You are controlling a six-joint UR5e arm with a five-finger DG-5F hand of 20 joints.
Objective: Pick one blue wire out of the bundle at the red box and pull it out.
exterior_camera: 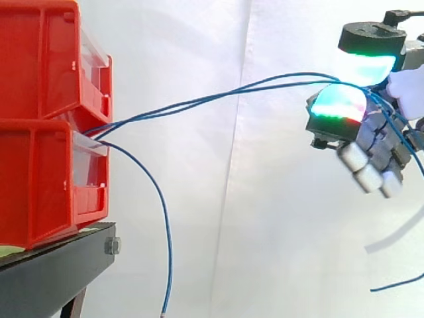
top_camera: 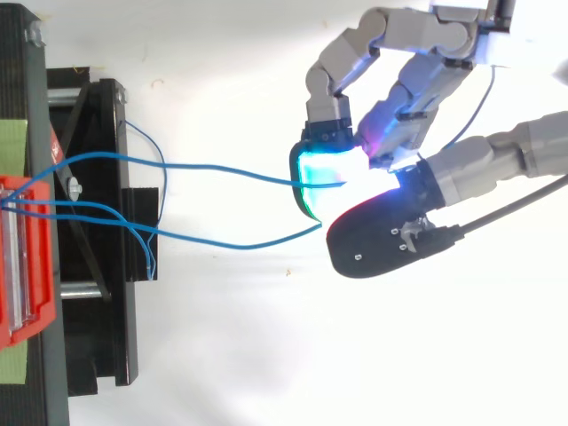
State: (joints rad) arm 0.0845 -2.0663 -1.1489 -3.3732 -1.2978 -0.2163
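Blue wires (exterior_camera: 199, 101) in the side view rise from the gap between two stacked red bins (exterior_camera: 40, 172), which are well apart from the robot hand (exterior_camera: 371, 146), up to its glowing pads (exterior_camera: 341, 105). The robot hand is closed in a pinch, and the pads press together on the wires. A hanging wire (exterior_camera: 162, 225) drops beside the bins, far from the robot hand. The bins rest on a black stand (exterior_camera: 46, 271).

In the top view, the upper wire (top_camera: 222, 167) enters between the cyan pad (top_camera: 324, 169) and the opposite pad. The lower wire (top_camera: 248, 241) reaches the pad's edge; if it is held is not clear.
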